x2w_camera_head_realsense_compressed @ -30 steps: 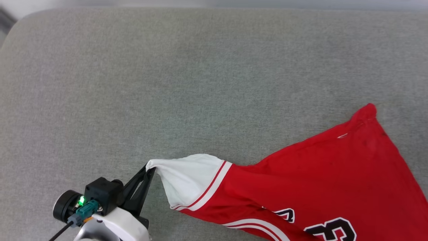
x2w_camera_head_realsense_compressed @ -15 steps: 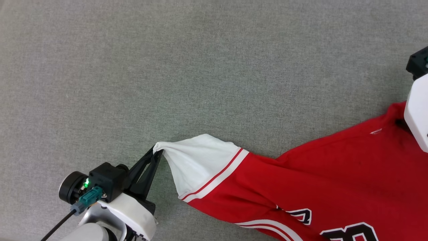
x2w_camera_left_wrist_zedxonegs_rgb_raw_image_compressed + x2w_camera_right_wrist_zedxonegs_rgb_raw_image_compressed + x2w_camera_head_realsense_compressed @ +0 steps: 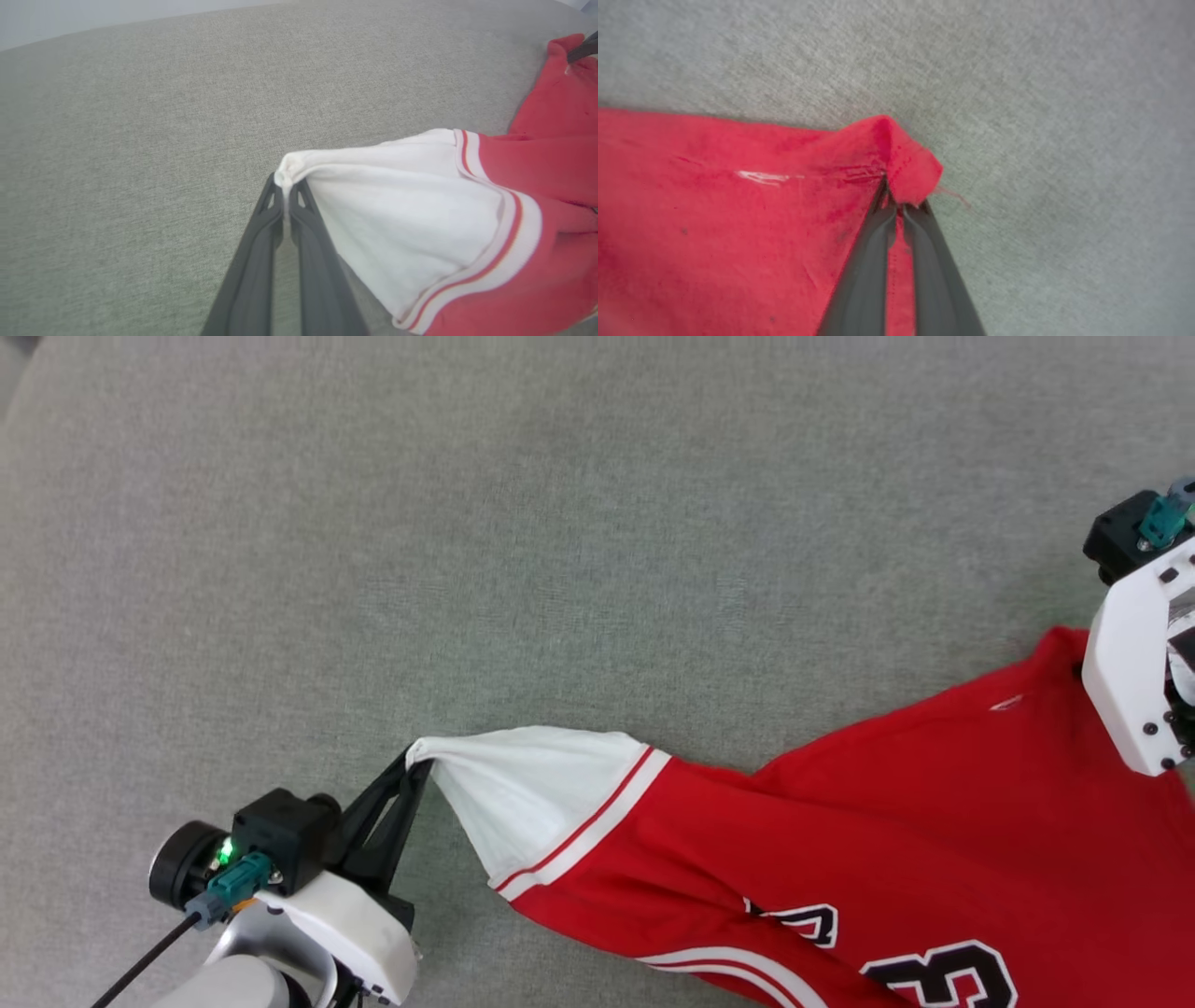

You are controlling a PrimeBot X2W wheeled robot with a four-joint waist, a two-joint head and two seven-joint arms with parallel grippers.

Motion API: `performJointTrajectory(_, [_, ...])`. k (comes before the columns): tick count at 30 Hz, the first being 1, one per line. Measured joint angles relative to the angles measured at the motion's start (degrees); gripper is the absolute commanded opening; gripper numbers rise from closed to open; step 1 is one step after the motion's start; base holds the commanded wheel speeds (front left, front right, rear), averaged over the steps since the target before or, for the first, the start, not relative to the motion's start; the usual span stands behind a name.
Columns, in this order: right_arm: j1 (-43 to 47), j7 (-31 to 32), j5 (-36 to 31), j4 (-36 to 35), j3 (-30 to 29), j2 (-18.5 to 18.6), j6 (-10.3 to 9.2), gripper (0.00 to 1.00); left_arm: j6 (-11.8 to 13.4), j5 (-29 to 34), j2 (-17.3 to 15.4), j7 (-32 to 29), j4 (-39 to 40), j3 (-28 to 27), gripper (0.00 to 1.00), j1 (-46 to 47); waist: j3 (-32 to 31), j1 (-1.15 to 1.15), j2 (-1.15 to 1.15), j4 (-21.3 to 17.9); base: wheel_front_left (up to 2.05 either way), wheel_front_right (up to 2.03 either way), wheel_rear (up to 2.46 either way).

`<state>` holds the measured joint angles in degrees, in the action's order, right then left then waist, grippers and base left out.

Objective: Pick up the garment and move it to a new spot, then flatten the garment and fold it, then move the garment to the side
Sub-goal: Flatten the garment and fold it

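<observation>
Two claws now pinch the garment (image 3: 887,821), where a second ago there was one. The left claw (image 3: 286,184) stays pressed together on the tip of the white sleeve (image 3: 532,793), as it was. The cloth is bunched right at its fingertips, and the sleeve is drawn out into a cone away from them.

The change is at the other end. Half a second ago the right arm was only reaching the edge of the head view. Now the right claw (image 3: 900,201) has come down on the far red corner (image 3: 908,163) and closed on it. A small peak of red cloth stands just beyond its tips, with a loose thread (image 3: 955,195) beside them. That corner lay free on the grey fabric surface (image 3: 467,523) before.

Between the two claws the garment's body lies rumpled on that surface, its lettering (image 3: 934,975) nearer the robot than either grip. The head view itself has shifted, so the shirt's apparent drift is not its own.

With both ends held, the pick-up looks ready. The likely next move is a joint lift and a carry to a new spot. Both pinches are small, so a hard pull apart could slip the cloth free.
</observation>
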<state>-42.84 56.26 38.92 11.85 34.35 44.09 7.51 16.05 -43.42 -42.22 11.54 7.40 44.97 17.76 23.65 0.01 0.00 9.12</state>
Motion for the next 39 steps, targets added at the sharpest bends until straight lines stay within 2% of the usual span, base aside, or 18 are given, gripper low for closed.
performJointTrajectory(6, [-0.3, -5.5, 1.8, -2.8, 1.8, 1.3, 0.0, 0.0, -1.2, -0.1, -1.3, -0.3, -0.8, 0.0, 0.0, -0.6, -5.4, 0.0, 0.0, -1.6, 0.0, 0.0, 0.0])
performJointTrajectory(12, [-1.4, -11.0, 3.6, -5.5, 1.8, 3.4, 0.0, 0.0, -2.2, 0.3, -3.2, -1.4, -0.3, -1.9, 0.0, 4.1, -10.2, -0.01, 0.0, -3.5, 0.0, 0.0, 0.0])
performJointTrajectory(17, [-4.2, -15.6, 2.7, -6.5, 0.8, 3.9, 0.0, 0.0, -4.5, 2.3, -4.2, -4.3, -0.3, -3.0, 0.0, 12.2, -12.3, -0.01, 0.0, -5.2, 0.0, 0.0, 0.0])
performJointTrajectory(22, [-8.0, -20.7, 0.8, -6.2, -2.1, 2.0, 0.0, 0.0, -7.6, 4.5, -3.5, -6.8, -2.2, -4.5, 0.0, 23.4, -12.6, -0.01, 0.0, -6.2, 0.0, 0.0, 0.0])
performJointTrajectory(28, [-15.4, -25.0, -4.4, -3.2, -5.9, -1.3, 0.0, 0.0, -12.9, 6.2, 0.0, -9.0, -7.6, -5.2, 0.0, 38.2, -10.4, -0.01, 0.0, -6.8, 0.0, 0.0, 0.0])
performJointTrajectory(34, [-25.1, -27.1, -9.9, 1.2, -7.9, -5.5, 0.0, 0.0, -17.6, 8.7, 3.7, -10.0, -16.9, -5.6, 0.0, 52.8, -6.6, -0.01, 0.0, -7.3, 0.0, 0.0, 0.0])
performJointTrajectory(39, [-34.7, -28.3, -13.4, 6.0, -8.7, -8.9, 0.0, 0.0, -20.1, 9.8, 8.2, -9.5, -24.6, -6.2, 0.0, 64.9, -2.7, 0.0, 0.0, -7.7, 0.0, 0.0, 0.0])
